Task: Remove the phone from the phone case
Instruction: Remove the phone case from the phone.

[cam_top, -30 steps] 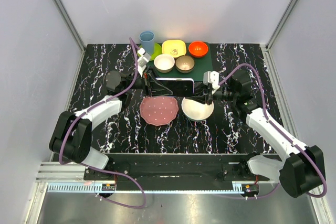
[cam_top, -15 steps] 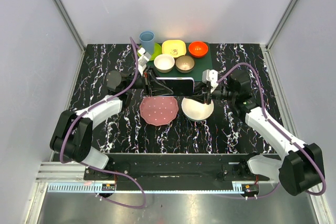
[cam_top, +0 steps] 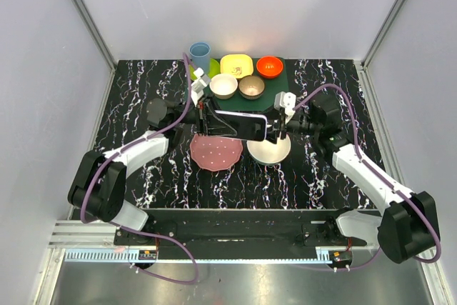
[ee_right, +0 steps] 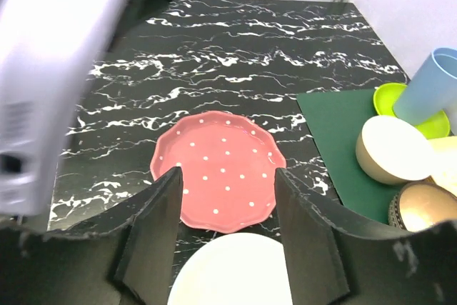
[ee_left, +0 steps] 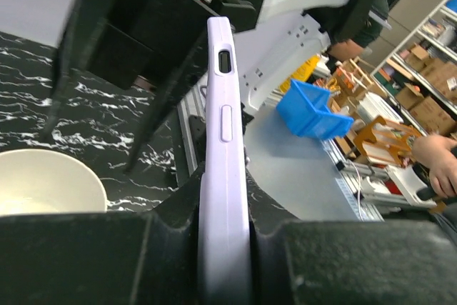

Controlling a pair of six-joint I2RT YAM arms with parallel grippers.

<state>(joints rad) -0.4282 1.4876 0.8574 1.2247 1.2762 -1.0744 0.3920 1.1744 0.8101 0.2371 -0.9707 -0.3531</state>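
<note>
Both left fingers (ee_left: 78,262) pinch the smooth, thin lavender phone case (ee_left: 225,176) edge-on, while the right fingers (ee_right: 153,241) gape empty.

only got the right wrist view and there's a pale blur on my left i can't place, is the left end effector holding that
Observer: Yes. The left wrist view shows the left end effector shut on the phone case, gripping it edge-on.
Operator: is the phone in the case
Observer: From above, the phone shows its dark screen inside the lavender rim, so it looks seated in the case.
Operator: where is it over the table
Observer: It is held in the air between the two arms, above the far edges of the pink plate and the white bowl.
</note>
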